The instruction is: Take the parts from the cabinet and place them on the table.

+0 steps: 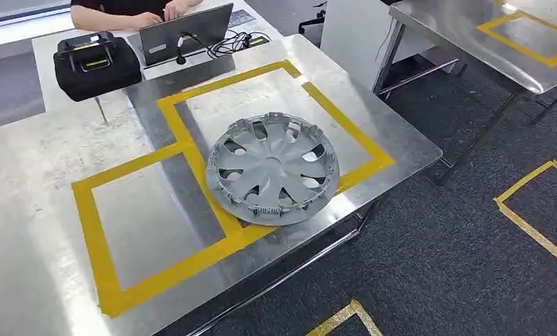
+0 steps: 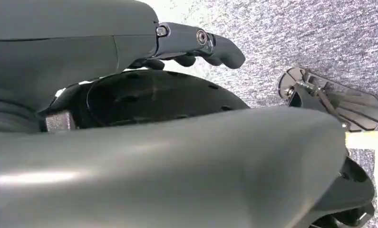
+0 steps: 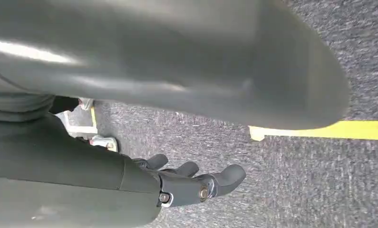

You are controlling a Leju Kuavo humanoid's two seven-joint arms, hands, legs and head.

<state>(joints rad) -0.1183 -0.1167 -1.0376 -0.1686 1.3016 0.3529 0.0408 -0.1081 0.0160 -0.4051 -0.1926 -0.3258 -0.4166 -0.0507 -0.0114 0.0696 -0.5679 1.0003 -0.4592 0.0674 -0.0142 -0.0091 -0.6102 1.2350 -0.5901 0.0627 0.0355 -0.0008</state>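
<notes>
The silver wheel cover (image 1: 272, 169) lies flat on the steel table (image 1: 44, 168), face down, straddling the yellow tape (image 1: 191, 157) near the front edge. Both arms hang low over the carpet, well apart from it, neither plainly nearer. The left hand (image 2: 196, 45) and right hand (image 3: 196, 180) hold nothing, fingers loosely apart.

Silver-grey hubcap (image 1: 272, 168); yellow tape (image 1: 86, 210); brushed steel table (image 1: 23, 210).
</notes>
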